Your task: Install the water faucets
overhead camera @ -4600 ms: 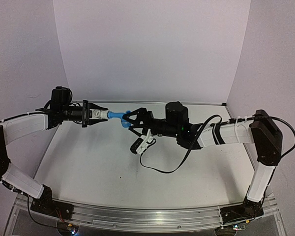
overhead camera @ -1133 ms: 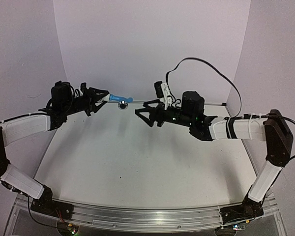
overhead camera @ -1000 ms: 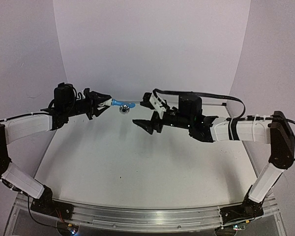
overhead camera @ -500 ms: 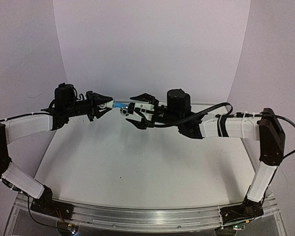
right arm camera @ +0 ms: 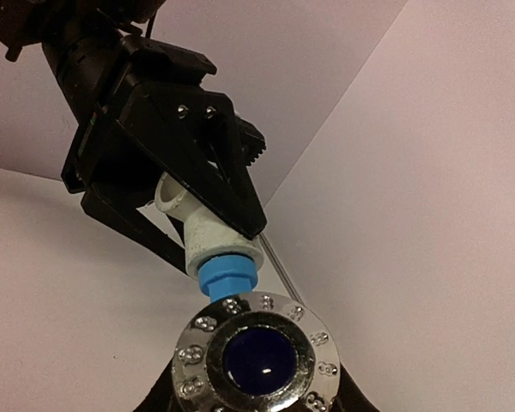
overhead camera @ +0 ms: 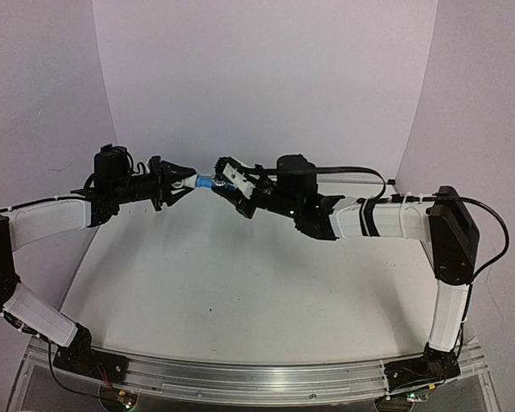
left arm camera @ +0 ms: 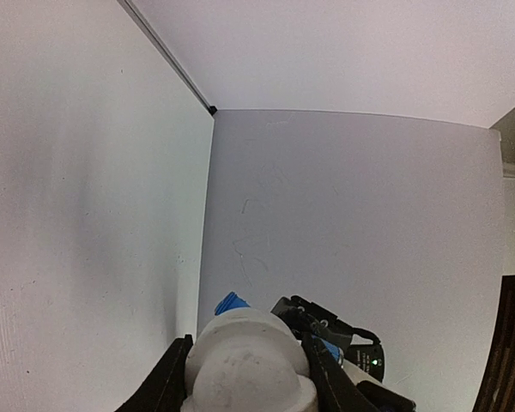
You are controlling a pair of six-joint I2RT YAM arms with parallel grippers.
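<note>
The water faucets hang joined in mid-air over the far side of the table: a white elbow fitting (overhead camera: 187,181) with a light-blue tap body (overhead camera: 205,182) screwed into it. My left gripper (overhead camera: 189,181) is shut on the white fitting (left arm camera: 245,360), which fills the space between its fingers (left arm camera: 166,384). My right gripper (overhead camera: 222,181) faces it from the right, jaws closed on the tap's chrome knob (right arm camera: 256,356). In the right wrist view the blue body (right arm camera: 228,276) enters the white fitting (right arm camera: 202,230) just above that knob.
The white table (overhead camera: 240,283) lies below both arms. The right arm's black cable (overhead camera: 352,173) loops above its forearm. A metal rail (overhead camera: 240,373) with both arm bases runs along the near edge. Pale walls (overhead camera: 266,77) close the back and sides.
My right gripper swung left, turned at the wrist, reached the blue tap's end and closed on its chrome knob. The left arm moved a little with the white fitting.
</note>
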